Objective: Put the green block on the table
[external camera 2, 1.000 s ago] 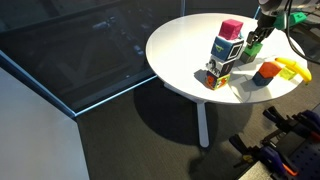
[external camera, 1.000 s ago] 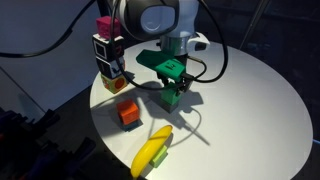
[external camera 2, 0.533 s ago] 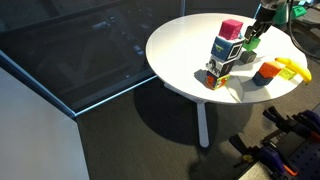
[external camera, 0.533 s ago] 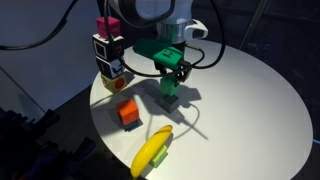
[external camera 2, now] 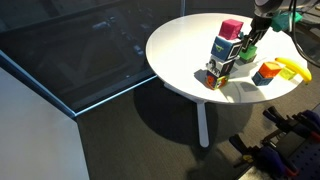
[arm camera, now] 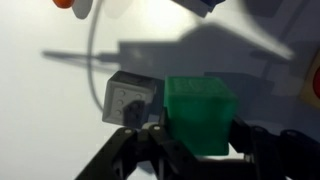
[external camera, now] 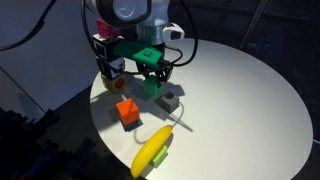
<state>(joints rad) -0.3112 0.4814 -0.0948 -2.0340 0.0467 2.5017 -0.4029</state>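
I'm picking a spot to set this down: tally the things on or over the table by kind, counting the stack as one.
Loose blocks: 5 (green block in the gripper, grey block, orange block, dark blue block under it, light-green block by the banana)
Banana: 1
Stack of blocks: 1
Total: 7

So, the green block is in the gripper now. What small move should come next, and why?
Probably move the gripper on sideways a little, keeping it closed. Its fingers are shut on the green block, which seems to hang well above the white table, beside the grey block. The spot under it looks bare.
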